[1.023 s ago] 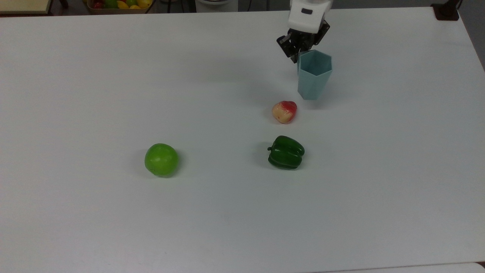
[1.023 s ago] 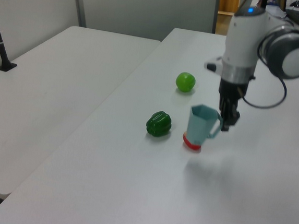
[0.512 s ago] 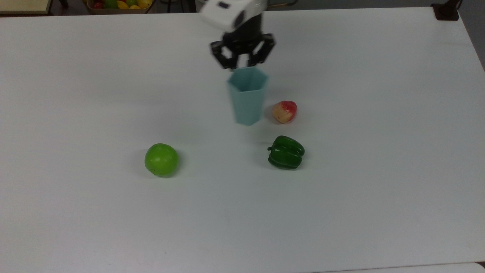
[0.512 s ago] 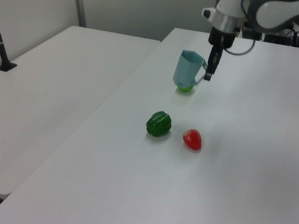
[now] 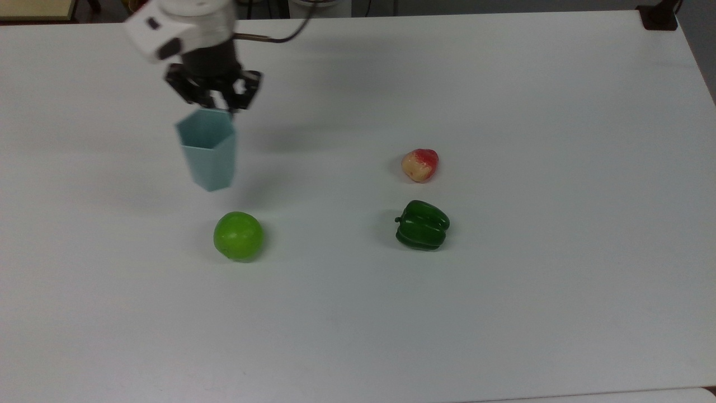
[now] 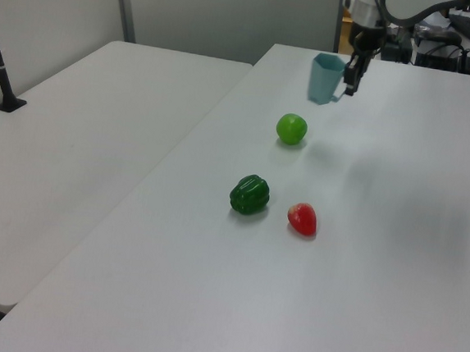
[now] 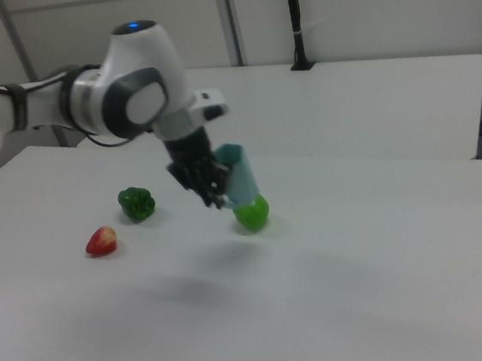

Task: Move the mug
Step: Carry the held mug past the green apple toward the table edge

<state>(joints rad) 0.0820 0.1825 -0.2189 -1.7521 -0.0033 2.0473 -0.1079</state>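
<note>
Hanging tilted above the counter [image 5: 503, 313]: mug [image 5: 208, 150], at 11 o'clock of the apple [image 5: 238, 235] in the top view. Clamping its handle side: end effector [image 5: 222, 107], fingers closed on it. Lying well apart toward 3 o'clock: strawberry [image 5: 420, 164], with pepper [image 5: 422, 225] just at its 6 o'clock.

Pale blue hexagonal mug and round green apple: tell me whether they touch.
Apart. The top view shows bare white table between the mug, held by the pincer, and the apple; the left view shows that gap too.
</note>
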